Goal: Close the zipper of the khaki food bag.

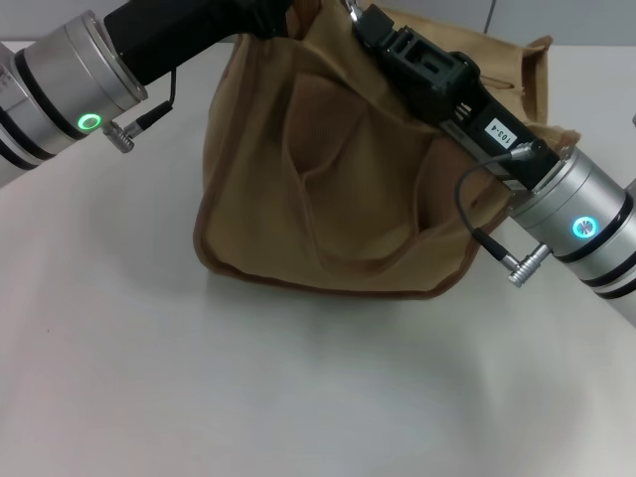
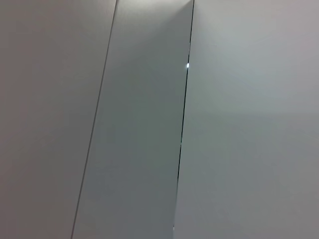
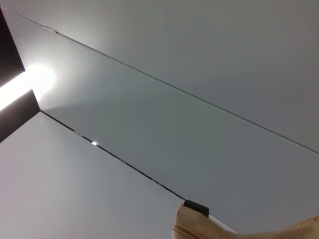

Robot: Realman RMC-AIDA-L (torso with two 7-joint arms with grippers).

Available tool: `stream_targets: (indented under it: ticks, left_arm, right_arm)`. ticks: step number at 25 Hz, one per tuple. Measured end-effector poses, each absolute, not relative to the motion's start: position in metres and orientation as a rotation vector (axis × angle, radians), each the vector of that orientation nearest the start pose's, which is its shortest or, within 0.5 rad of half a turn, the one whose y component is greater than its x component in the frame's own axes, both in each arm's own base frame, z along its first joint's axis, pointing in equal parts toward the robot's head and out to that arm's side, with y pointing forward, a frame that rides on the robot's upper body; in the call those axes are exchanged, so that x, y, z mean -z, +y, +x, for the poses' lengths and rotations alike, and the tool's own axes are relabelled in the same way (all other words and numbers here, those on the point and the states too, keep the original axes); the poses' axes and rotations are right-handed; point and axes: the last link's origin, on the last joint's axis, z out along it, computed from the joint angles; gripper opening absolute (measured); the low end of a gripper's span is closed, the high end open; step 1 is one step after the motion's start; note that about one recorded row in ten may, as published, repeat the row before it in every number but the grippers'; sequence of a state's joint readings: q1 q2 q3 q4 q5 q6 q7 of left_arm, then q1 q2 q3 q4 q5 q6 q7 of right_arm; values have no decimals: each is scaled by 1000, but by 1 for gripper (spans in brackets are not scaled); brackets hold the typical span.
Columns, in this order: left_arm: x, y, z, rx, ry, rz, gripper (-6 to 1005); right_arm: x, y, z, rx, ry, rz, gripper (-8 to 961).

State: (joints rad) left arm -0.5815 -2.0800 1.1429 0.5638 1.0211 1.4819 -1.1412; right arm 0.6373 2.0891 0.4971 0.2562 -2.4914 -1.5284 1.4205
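I see a plain white tabletop (image 1: 248, 378) filling the head view. Both wrist views look onto pale grey wall panels (image 2: 139, 149) split by thin dark seams (image 3: 124, 167), with a bright light strip (image 3: 22, 82) glaring at one edge of the right one.

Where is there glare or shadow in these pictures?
Right wrist view: a bright light flare washes out one corner, beside a dark strip, and a sliver of the bag shows at the edge. Left wrist view: flat grey panels, evenly lit. Head view: soft shadow under the bag on the table.
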Motion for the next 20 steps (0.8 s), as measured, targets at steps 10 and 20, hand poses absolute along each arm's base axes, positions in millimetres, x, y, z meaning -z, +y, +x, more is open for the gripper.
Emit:
stream_targets:
  ticks: [10,20]
  left_arm:
    - [-12,365,-163,1448,-291,-2333,34]
    - [-13,365,-165,1447,-295,-2328,35]
  right_arm:
    - [65,318,170,-1914,1356,-2103,13]
    - [64,313,180,-1903,1354,-2071,8]
